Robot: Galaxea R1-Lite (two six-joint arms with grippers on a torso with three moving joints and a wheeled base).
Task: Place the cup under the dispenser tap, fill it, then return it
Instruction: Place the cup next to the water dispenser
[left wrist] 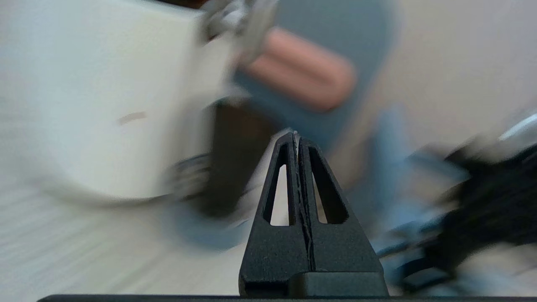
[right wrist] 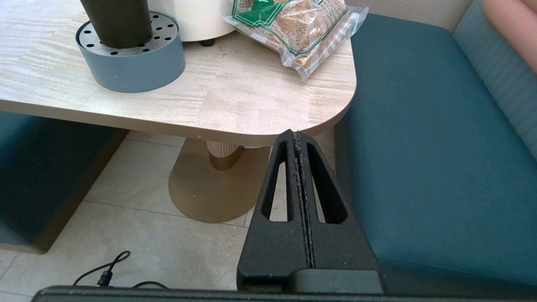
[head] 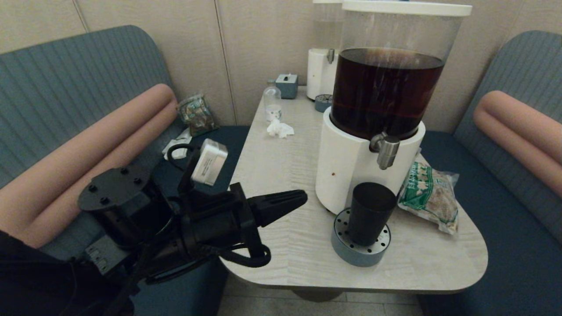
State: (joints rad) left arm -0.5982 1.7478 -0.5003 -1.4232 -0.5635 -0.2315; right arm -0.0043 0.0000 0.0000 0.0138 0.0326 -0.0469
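Note:
The matte black cup (head: 371,213) stands upright on a round grey drip tray (head: 358,254), right below the brushed-steel dispenser tap (head: 386,150) of the big dispenser (head: 351,171) with dark brown liquid. My left gripper (head: 300,199) hovers over the table left of the cup, shut and empty, its tips pointing toward the cup. In the left wrist view the cup (left wrist: 235,159) shows blurred beyond the left gripper (left wrist: 297,135). My right gripper (right wrist: 295,133) is shut and empty, parked low below the table's near right corner; the cup (right wrist: 115,21) sits far off there.
A green snack bag (head: 428,195) lies right of the dispenser. Behind are a smaller dispenser (head: 322,70), a clear bottle (head: 272,103), crumpled tissue (head: 279,128) and a grey box (head: 286,84). Teal benches (head: 491,210) flank the table (head: 281,184).

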